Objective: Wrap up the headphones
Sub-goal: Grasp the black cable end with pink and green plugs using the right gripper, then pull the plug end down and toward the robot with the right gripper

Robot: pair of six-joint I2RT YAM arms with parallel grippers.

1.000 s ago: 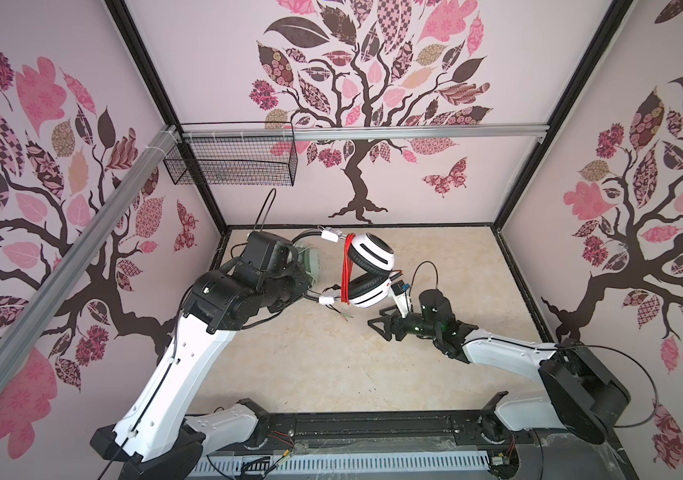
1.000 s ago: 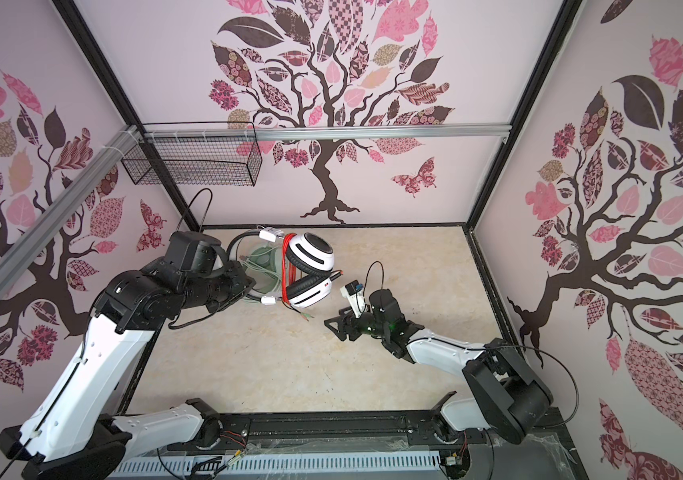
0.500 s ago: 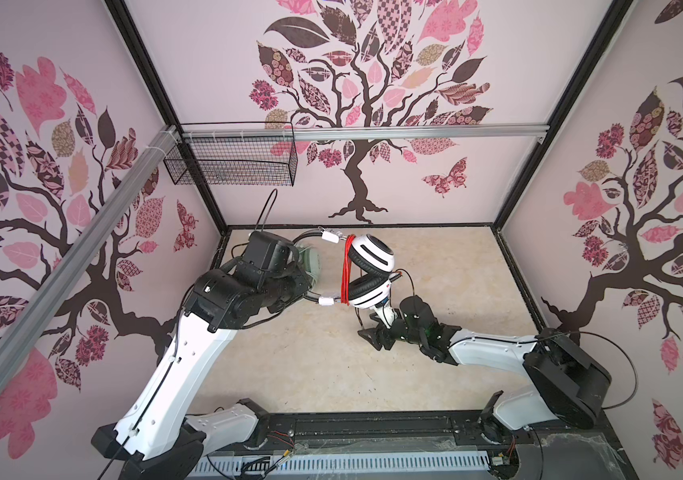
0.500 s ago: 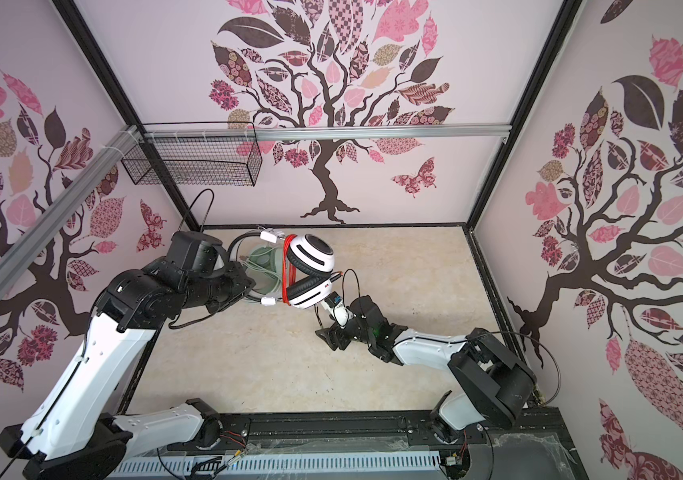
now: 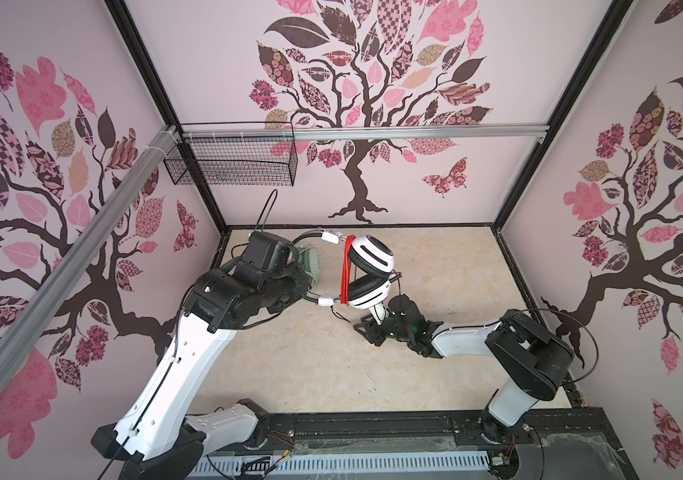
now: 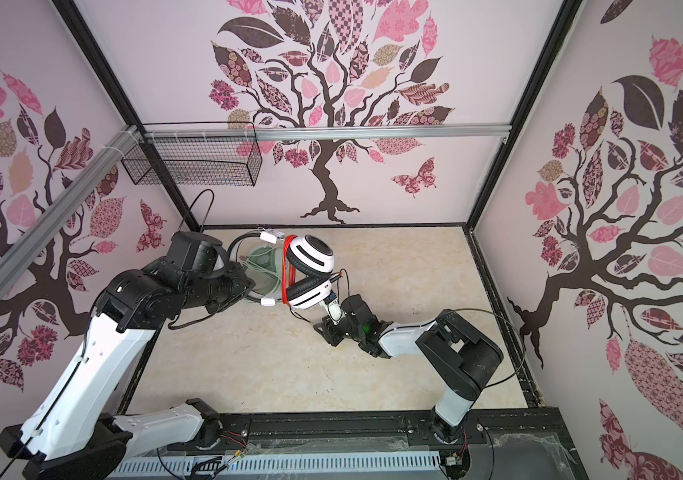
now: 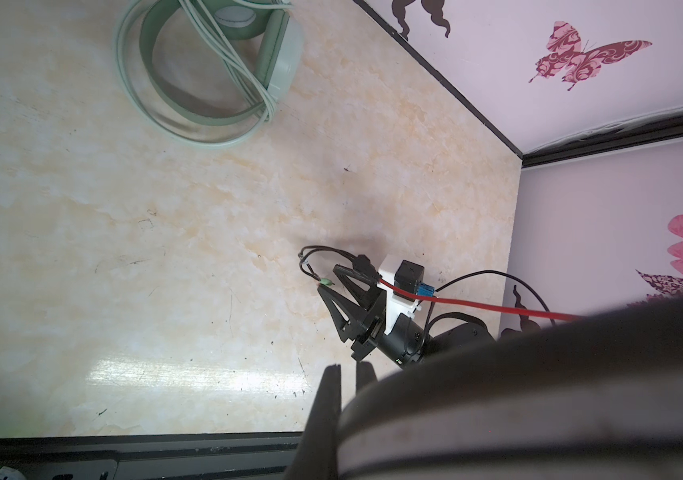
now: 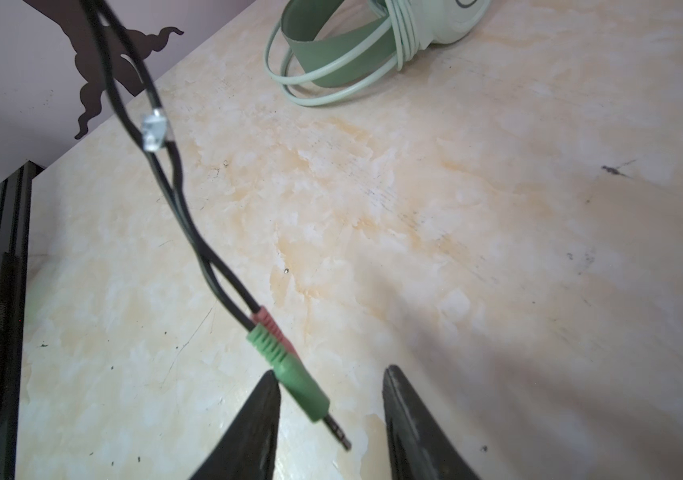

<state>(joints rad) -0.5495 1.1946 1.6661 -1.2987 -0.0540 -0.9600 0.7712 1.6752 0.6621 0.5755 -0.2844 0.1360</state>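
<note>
A black wire basket (image 5: pixel 231 162) hangs at back left. The left gripper (image 7: pixel 348 370) pinches the thin headband of the white-and-black headphones (image 5: pixel 371 259), holding them up. The mint-green headphones (image 7: pixel 281 58) lie on the beige table (image 5: pixel 310 374). The right gripper (image 8: pixel 330 372) is spread around a green jack plug (image 8: pixel 298 382).

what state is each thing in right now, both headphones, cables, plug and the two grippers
left gripper, shut on the white-and-black headphones
right gripper, open
white-and-black headphones, held off the table by the headband
red cable, looped across the headband, end loose
mint-green headphones, lying on the table, pale cable wrapped around
green plug, dangling between the right gripper's fingers, not clamped
</note>
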